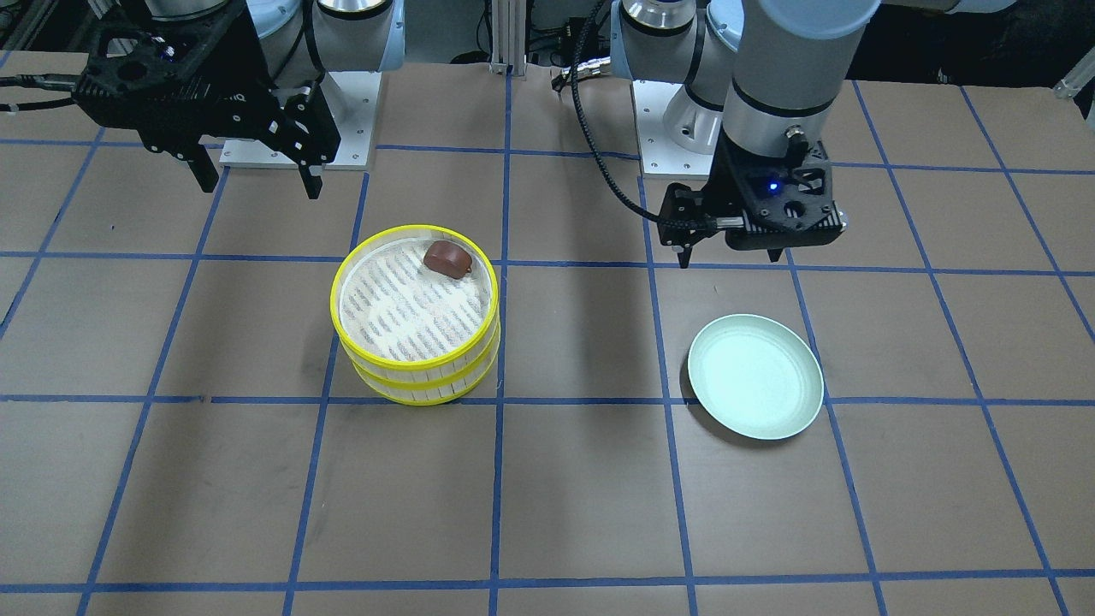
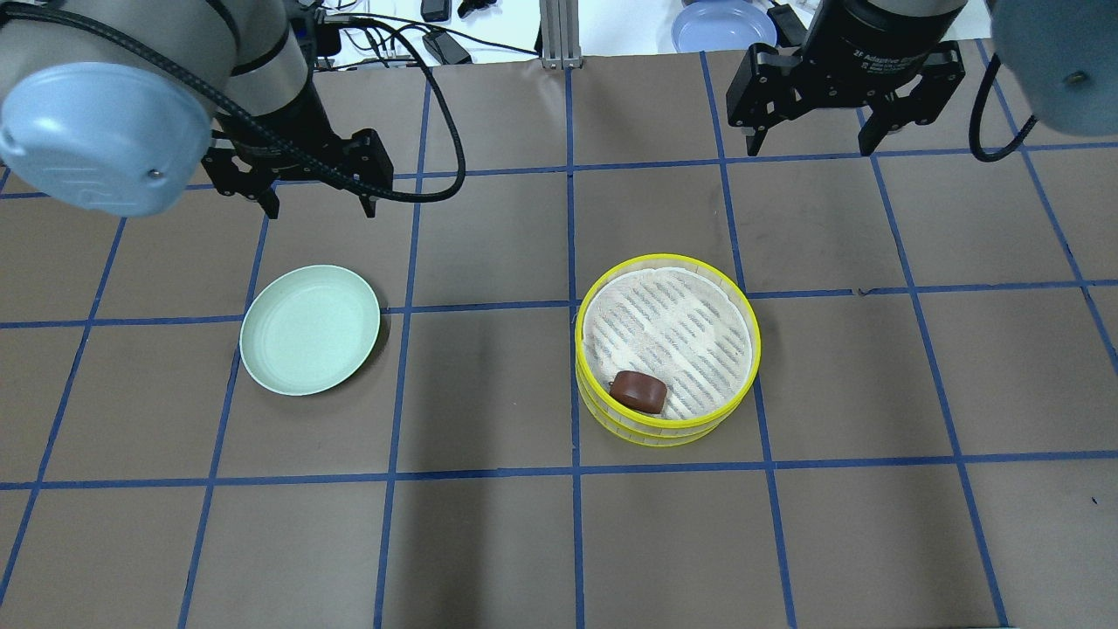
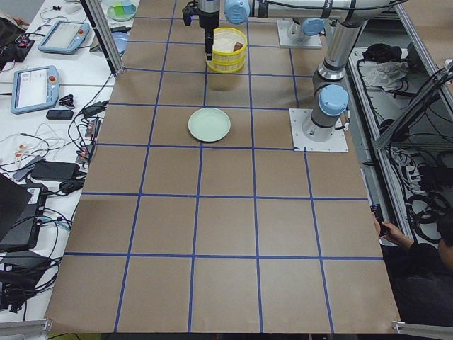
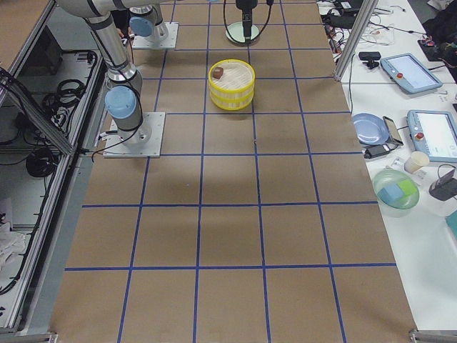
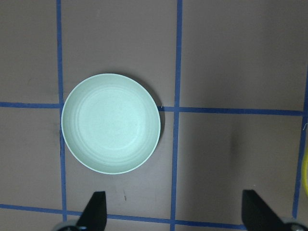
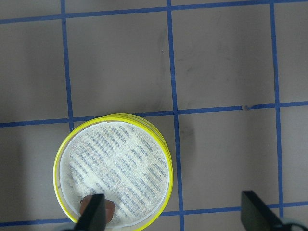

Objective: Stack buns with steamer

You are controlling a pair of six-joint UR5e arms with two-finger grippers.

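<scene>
- Brown tabletop (image 2: 489,542), gridded with blue tape, is pictured with both arms held high above it.
- A round two-tier steamer with yellow rims (image 2: 755,349) is seen in the right arm's half of the table.
- A dark reddish-brown rounded bun (image 2: 638,390) is seen on the steamer's pale liner, just inside the rim nearest the robot.
- No cream-white bun is seen in any view.
- The left gripper (image 2: 320,210) is spread wide, with nothing held, near a pale green round plate (image 2: 310,329).
- The right gripper (image 2: 810,147) is likewise wide open and unladen.
- The bun is judged light and soft, so a gentle pinch across its sides is advised.
</scene>
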